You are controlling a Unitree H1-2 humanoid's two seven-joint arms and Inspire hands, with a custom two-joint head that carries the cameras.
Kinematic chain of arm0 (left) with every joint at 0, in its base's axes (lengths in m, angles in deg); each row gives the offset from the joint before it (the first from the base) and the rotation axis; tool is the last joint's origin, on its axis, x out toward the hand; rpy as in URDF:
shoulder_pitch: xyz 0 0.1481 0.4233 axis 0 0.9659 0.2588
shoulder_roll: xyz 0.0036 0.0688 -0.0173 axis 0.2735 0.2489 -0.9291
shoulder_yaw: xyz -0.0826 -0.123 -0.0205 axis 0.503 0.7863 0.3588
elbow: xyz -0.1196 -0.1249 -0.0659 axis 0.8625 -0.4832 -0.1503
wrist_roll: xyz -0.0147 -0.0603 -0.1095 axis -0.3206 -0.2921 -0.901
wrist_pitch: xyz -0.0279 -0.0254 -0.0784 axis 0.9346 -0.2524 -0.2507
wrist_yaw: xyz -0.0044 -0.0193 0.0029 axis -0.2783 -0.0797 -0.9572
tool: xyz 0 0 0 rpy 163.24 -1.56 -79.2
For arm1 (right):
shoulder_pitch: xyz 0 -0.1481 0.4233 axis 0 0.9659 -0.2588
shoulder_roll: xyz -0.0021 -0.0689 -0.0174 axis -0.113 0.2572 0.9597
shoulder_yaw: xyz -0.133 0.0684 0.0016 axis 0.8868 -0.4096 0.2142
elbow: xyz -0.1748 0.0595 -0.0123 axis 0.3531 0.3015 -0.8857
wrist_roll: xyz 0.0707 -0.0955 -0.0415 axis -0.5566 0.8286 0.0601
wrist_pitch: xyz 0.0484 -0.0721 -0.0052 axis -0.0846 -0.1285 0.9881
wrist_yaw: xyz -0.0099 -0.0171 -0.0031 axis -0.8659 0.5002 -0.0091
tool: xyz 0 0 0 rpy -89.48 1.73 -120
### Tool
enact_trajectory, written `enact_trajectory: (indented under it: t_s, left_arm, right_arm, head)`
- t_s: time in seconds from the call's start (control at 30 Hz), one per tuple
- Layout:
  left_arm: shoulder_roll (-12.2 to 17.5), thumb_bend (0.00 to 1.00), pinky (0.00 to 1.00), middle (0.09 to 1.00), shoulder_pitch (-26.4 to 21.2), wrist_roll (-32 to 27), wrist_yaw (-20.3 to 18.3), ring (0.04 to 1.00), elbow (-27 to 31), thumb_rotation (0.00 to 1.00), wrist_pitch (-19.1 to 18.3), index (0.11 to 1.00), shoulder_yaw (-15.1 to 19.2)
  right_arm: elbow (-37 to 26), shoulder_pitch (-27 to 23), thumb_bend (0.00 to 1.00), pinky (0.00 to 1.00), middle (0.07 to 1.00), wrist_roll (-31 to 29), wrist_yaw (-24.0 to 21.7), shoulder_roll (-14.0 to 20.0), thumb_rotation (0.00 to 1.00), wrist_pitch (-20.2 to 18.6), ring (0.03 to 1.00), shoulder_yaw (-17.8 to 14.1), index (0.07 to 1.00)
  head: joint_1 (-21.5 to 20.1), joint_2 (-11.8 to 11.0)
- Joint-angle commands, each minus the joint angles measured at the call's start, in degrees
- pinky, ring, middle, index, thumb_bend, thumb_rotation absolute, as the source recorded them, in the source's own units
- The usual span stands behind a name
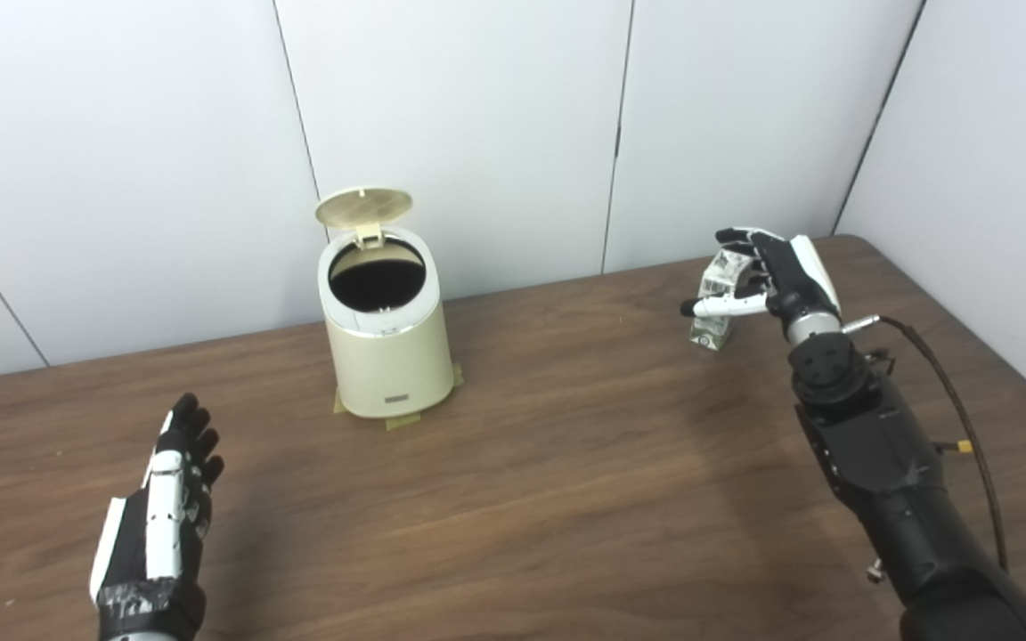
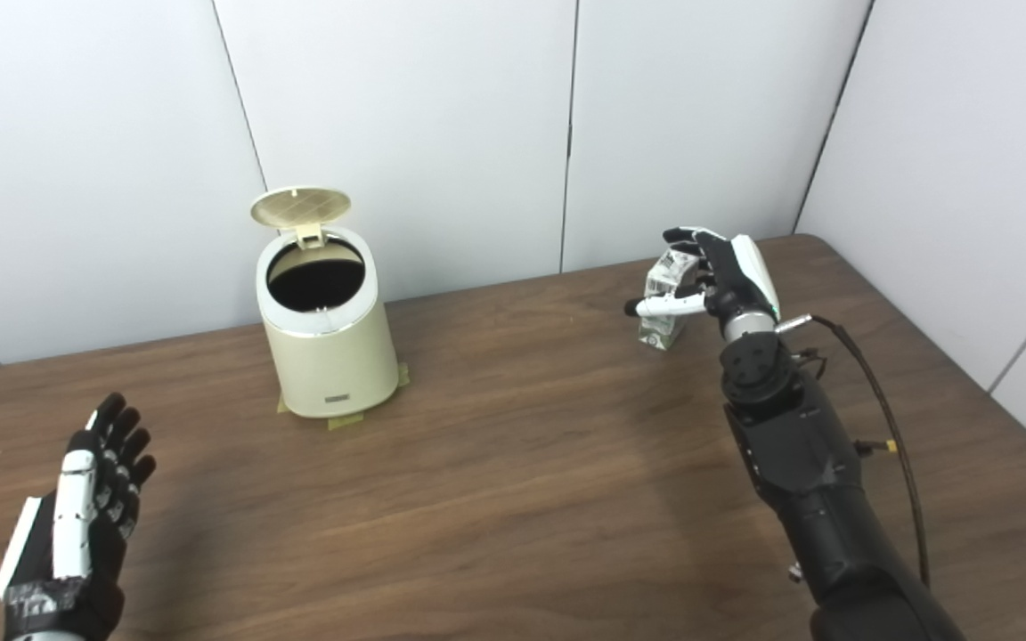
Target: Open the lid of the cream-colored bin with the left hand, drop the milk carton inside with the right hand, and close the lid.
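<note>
Bin [image 1: 386, 356] lid [image 1: 363, 206] up, right hand [image 1: 776, 271] closing on milk carton [image 1: 716, 298] — left hand [image 1: 166, 507] empty, fingers apart

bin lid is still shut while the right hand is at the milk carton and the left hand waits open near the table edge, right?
Not quite: the left eye view shows the bin's lid standing open. The rest holds: right hand at the milk carton, left hand open.

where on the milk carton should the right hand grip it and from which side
Grip the milk carton around its flat-sided middle, below the gabled top, coming from its right. It stands upright on the table, and the right hand is already at that side, fingers closing around it, thumb across its front.
</note>
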Motion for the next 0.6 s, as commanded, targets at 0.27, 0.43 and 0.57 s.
enact_trajectory:
  t_s: [0.27, 0.43, 0.57]
  left_arm:
    - [0.39, 0.35, 1.00, 1.000, -1.91, -0.70, -0.18, 1.000, 0.83, 1.00, 1.83, 1.000, 0.63]
    - [0.44, 0.36, 1.00, 1.000, -1.85, -0.68, -0.38, 1.000, 0.54, 1.00, 2.23, 1.000, 0.60]
    - [0.61, 0.36, 1.00, 1.000, -1.72, -0.60, -0.52, 1.000, 0.35, 1.00, 2.48, 1.000, 0.52]
  right_arm:
    - [0.74, -2.86, 0.89, 0.63, 0.690, 0.59, 3.39, 1.83, 0.02, 4.97, 0.677, -1.11, 0.673]
    - [3.30, -2.98, 0.87, 0.57, 0.640, 0.58, 5.89, 1.68, 0.01, 7.66, 0.604, -1.52, 0.624]
    - [4.16, -2.96, 0.86, 0.54, 0.620, 0.52, 6.85, 1.67, 0.01, 8.38, 0.581, -1.46, 0.604]
  head:
    - [-0.60, 0.51]
    - [-0.62, 0.55]
    - [-0.46, 0.77]
